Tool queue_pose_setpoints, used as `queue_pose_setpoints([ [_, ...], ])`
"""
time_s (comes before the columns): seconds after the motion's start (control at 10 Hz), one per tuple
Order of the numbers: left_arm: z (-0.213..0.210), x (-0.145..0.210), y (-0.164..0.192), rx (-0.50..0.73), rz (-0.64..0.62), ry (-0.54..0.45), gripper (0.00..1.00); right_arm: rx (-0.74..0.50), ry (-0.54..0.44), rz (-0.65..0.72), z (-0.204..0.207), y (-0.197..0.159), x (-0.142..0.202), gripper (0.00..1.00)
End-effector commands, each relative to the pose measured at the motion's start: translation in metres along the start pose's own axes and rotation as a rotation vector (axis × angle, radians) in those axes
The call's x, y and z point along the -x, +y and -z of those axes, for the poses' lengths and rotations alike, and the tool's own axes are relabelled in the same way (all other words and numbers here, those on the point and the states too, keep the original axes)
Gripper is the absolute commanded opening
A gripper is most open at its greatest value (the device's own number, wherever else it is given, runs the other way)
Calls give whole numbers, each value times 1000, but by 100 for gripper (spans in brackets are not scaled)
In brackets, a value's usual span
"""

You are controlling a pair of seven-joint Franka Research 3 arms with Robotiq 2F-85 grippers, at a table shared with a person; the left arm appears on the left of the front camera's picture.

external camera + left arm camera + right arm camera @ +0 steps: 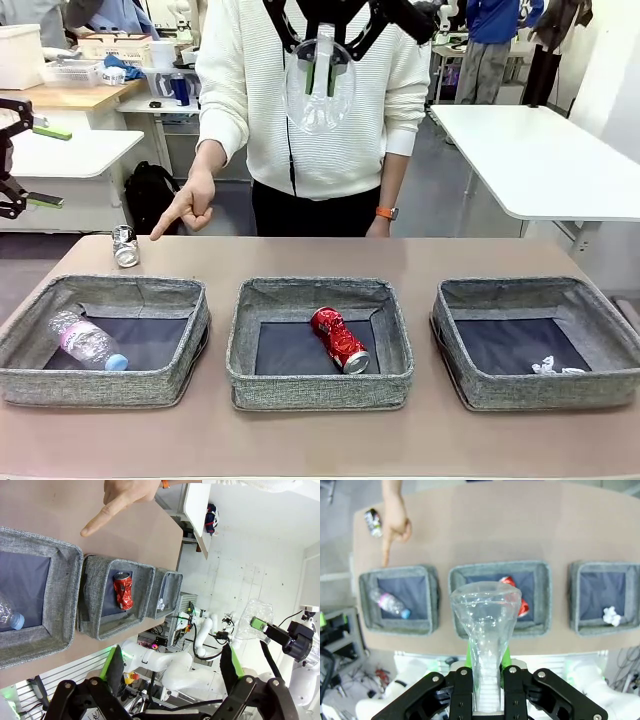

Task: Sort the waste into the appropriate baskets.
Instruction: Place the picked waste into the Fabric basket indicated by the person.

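My right gripper [322,75] hangs high over the middle of the table, shut on the clear label-less bottle [486,625]. The left gripper [44,166] stands open off the table's left side with nothing between its fingers [113,666]. A clear bottle with a pink label [88,342] lies in the left basket [190,330]. The red can [339,340] lies in the middle basket [320,385], and a white scrap [555,367] lies in the right basket [455,360]. The dark can [125,246] lies on the table behind the left basket.
A person stands at the far side, one hand [188,210] pointing a finger down at the table next to the dark can. The brown table [300,258] has bare room behind and in front of the baskets.
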State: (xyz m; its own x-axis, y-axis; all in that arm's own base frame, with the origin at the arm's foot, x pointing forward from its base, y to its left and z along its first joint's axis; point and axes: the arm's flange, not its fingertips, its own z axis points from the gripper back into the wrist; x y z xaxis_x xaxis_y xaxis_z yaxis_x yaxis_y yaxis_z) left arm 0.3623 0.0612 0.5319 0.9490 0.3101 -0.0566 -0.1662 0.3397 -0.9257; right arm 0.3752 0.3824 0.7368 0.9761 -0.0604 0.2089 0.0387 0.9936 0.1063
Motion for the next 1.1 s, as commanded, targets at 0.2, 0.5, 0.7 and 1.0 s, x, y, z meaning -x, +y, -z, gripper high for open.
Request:
queue_pose_setpoints([
  [0.2, -78, -9, 27, -88, -7, 6, 100, -251, -41, -268, 66, 51, -3, 20],
  [0.5, -175, 2, 62, -39, -94, -37, 100, -309, -81, -446, 136, 125, -15, 20],
  [0.7, -197, 4, 75, 72, -155, -188, 100, -334, 51, -454, 172, 178, -9, 20],
  [1.0, -184, 11, 71, -51, -130, -83, 100, -343, -7, -440, 190, 163, 3, 20],
])
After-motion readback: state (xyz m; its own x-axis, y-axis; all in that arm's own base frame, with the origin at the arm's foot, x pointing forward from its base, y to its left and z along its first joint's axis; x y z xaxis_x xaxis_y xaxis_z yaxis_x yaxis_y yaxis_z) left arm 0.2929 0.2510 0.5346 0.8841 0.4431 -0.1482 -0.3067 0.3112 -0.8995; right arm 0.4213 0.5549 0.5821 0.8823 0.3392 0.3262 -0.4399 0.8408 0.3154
